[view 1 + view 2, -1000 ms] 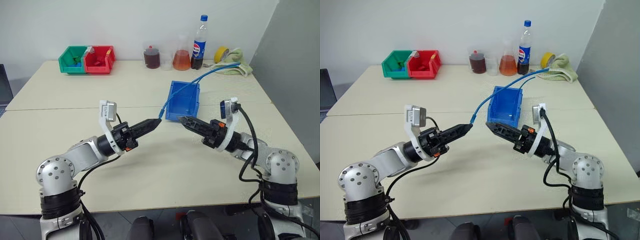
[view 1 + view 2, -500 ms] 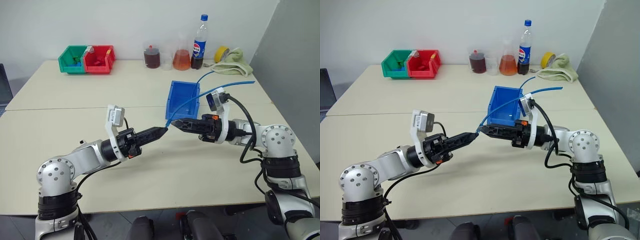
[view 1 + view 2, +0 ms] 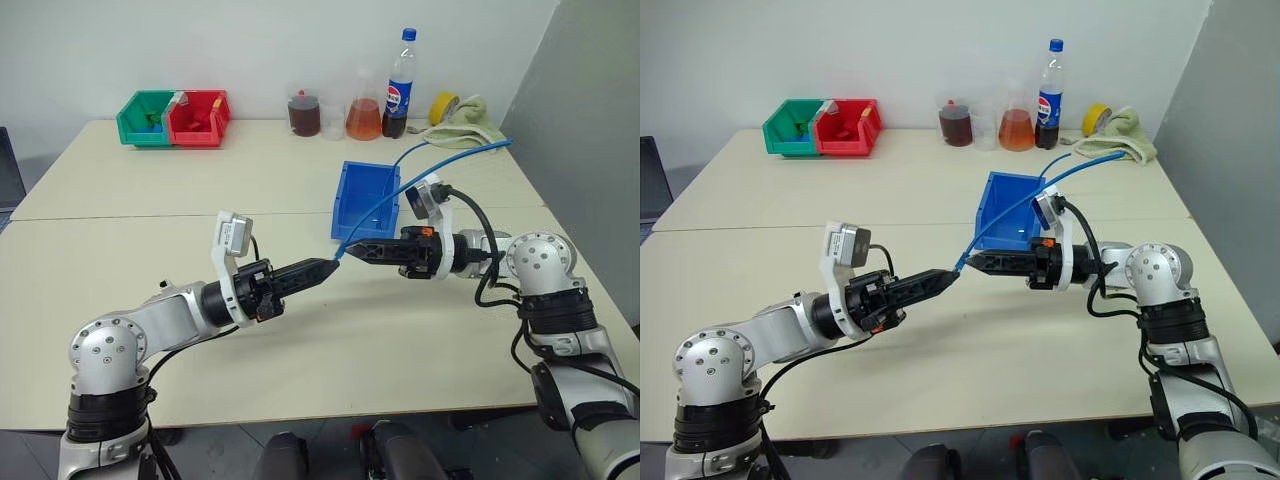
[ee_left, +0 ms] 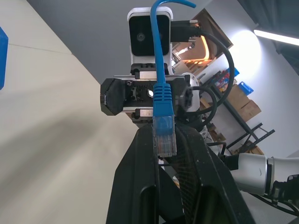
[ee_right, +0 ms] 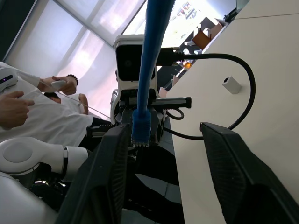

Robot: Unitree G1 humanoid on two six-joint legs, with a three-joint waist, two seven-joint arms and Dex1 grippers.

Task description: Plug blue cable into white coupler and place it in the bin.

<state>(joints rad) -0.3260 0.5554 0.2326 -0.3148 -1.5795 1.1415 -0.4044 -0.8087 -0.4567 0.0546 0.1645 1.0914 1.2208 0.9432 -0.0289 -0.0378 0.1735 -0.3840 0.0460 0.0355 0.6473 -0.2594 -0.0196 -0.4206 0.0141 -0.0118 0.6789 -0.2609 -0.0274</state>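
Bench (image 3: 150,200) of pale beige is spreading before a white wall, with the bin (image 3: 366,201) in the middle. My left claw (image 3: 333,264) is clenching the blue cable (image 3: 420,178) at its plug. My right claw (image 3: 352,250) is standing apart beside that plug, nearer and more level than a second ago.

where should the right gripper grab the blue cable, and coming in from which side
Probably the blue strain-relief boot just behind the clear plug, approaching level from the robot's right, facing the left gripper. The blue cable is pinched there at the plug and rises back over the bin; the right gripper's open fingers already flank it.
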